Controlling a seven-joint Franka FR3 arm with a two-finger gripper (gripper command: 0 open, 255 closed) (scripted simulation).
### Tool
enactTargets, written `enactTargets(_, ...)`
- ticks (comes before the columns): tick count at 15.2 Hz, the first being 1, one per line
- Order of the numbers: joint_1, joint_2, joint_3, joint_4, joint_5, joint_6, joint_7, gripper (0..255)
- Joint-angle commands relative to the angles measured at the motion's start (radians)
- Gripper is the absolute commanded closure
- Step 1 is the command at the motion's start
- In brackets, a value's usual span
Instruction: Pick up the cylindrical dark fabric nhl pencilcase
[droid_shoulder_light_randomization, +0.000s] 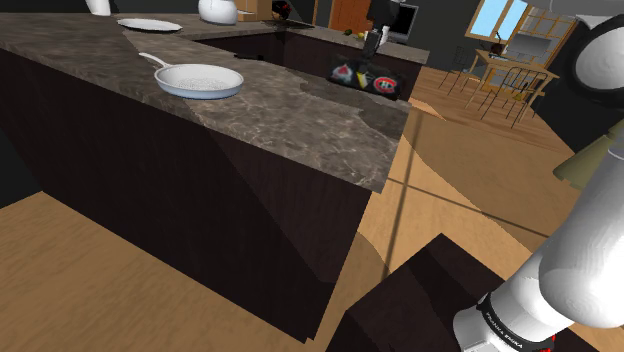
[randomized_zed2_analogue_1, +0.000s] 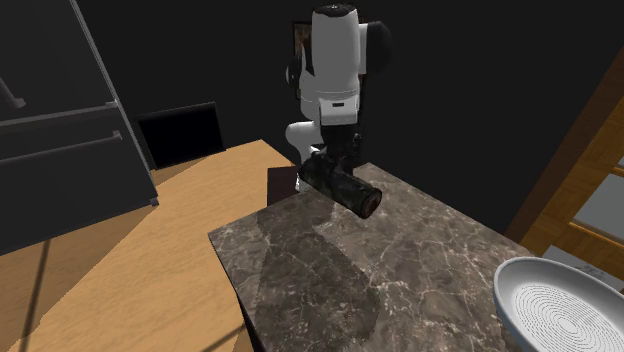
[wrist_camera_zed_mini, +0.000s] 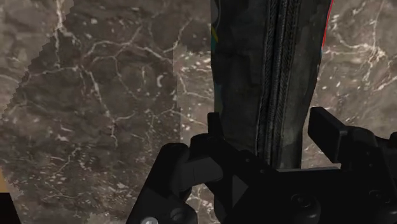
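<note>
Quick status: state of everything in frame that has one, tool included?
tool: shut on the pencilcase.
pencilcase: clasped between the fingers, lying sideways, zip closed, seemingly just off the counter.
frying pan: upright, empty, on the counter.
plate: flat, empty.

We note:
- bench (droid_shoulder_light_randomization: 300, 120): brown stone look, pale veins, slight sheen
- pencil case (wrist_camera_zed_mini: 267, 76): dark cloth, matt, mottled, stitched zip seam lengthwise
- tool (wrist_camera_zed_mini: 268, 130): black, matt, smooth, plastic-like
- pan (droid_shoulder_light_randomization: 200, 80): white, glossy, fine ribbing inside
- floor (droid_shoulder_light_randomization: 80, 260): pale wood, smooth, as we read it
</note>
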Motion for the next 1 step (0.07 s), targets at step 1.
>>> enactTargets(1,-0.001,0.002,0.0,0.015,0.001,-0.012,0.0,255)
